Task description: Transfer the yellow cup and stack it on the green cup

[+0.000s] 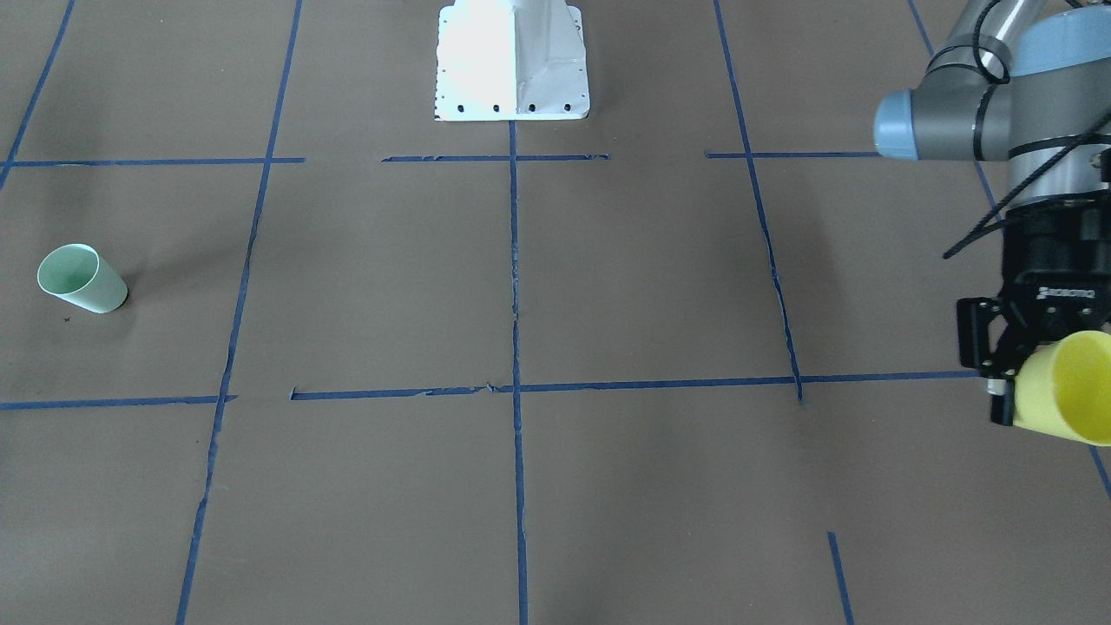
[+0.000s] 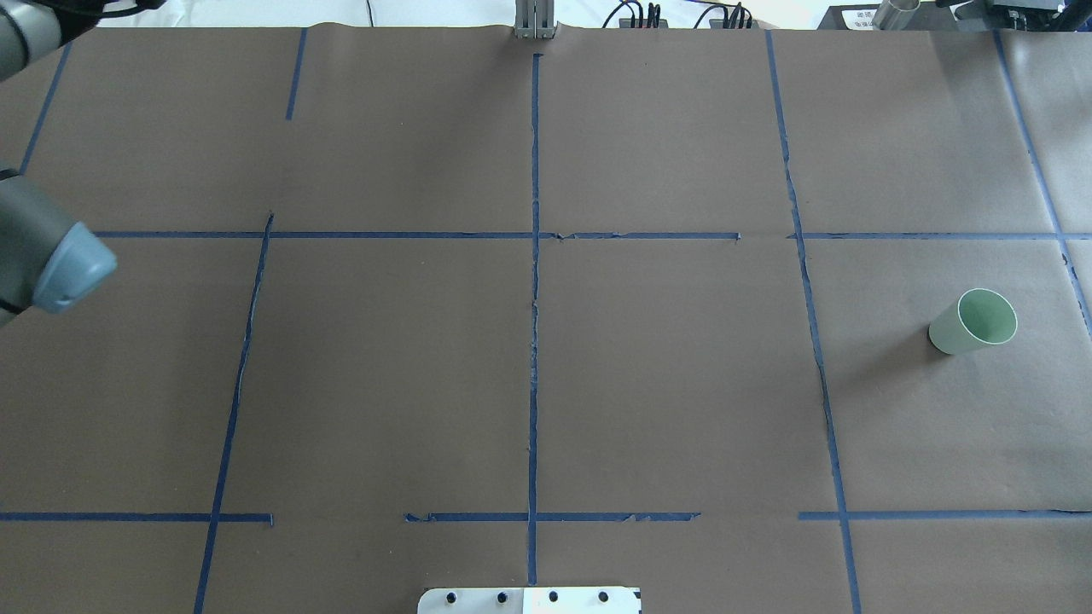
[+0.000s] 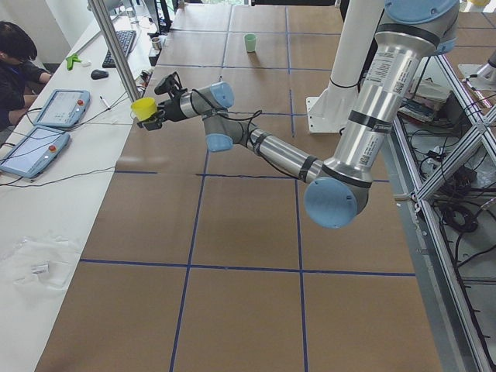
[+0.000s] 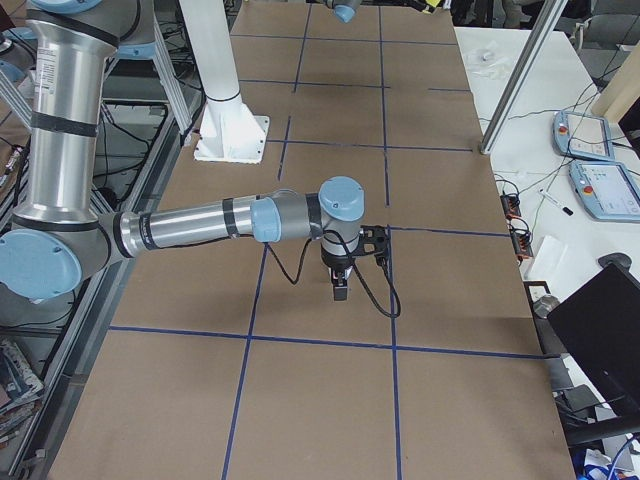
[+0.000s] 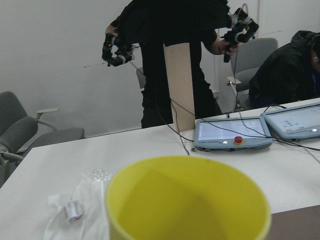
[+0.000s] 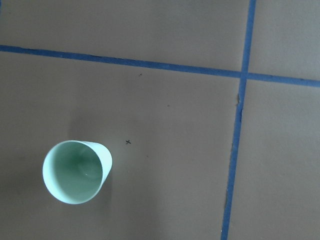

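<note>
My left gripper [image 1: 1011, 389] is shut on the yellow cup [image 1: 1066, 387] and holds it in the air, tipped on its side, at the table's left end. The cup's rim fills the bottom of the left wrist view [image 5: 187, 200] and shows in the exterior left view [image 3: 143, 107]. The green cup [image 1: 82, 278] stands upright on the brown table at the far right end [image 2: 972, 321]. It lies below my right wrist camera [image 6: 75, 171]. My right gripper [image 4: 341, 290] points down; I cannot tell whether it is open or shut.
The white robot base [image 1: 512, 61] stands at the table's robot side. Blue tape lines [image 2: 535, 341] grid the brown table. A white bench with teach pendants [image 3: 58, 108] and seated people [image 5: 290, 70] runs past the yellow cup.
</note>
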{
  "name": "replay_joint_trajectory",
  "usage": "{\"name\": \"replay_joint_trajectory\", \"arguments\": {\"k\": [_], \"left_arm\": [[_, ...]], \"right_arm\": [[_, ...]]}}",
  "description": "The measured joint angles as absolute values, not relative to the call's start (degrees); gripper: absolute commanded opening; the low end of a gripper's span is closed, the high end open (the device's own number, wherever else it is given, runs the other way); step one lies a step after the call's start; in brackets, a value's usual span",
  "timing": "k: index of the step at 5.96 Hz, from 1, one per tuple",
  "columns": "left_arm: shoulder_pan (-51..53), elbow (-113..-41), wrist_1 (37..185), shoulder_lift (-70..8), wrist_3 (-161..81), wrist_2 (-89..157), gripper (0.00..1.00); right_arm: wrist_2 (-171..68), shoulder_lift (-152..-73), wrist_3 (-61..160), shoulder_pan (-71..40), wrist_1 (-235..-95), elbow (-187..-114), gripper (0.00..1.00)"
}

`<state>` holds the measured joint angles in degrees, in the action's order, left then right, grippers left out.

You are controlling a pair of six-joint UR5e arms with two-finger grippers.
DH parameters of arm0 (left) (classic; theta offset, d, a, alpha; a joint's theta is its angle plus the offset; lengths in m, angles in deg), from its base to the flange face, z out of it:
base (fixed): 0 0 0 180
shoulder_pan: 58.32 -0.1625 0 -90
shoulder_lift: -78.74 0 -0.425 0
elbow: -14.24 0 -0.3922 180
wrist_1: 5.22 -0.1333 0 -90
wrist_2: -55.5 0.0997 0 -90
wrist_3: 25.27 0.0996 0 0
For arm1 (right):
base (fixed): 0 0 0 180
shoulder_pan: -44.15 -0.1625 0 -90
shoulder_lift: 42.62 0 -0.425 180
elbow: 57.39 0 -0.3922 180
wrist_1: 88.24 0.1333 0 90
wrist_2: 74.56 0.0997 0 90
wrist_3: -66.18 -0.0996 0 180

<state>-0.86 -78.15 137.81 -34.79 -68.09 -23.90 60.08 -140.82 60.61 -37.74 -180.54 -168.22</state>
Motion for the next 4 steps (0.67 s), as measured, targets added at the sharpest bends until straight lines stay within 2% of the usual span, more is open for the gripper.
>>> {"name": "replay_joint_trajectory", "arguments": {"k": [4], "left_arm": [[-16.7, -68.0, 130.2, -51.3, -76.6, 1.5, 0.44]], "right_arm": [[61.2, -129.8, 54.1, -32.8, -181.7, -166.8, 1.00]]}}
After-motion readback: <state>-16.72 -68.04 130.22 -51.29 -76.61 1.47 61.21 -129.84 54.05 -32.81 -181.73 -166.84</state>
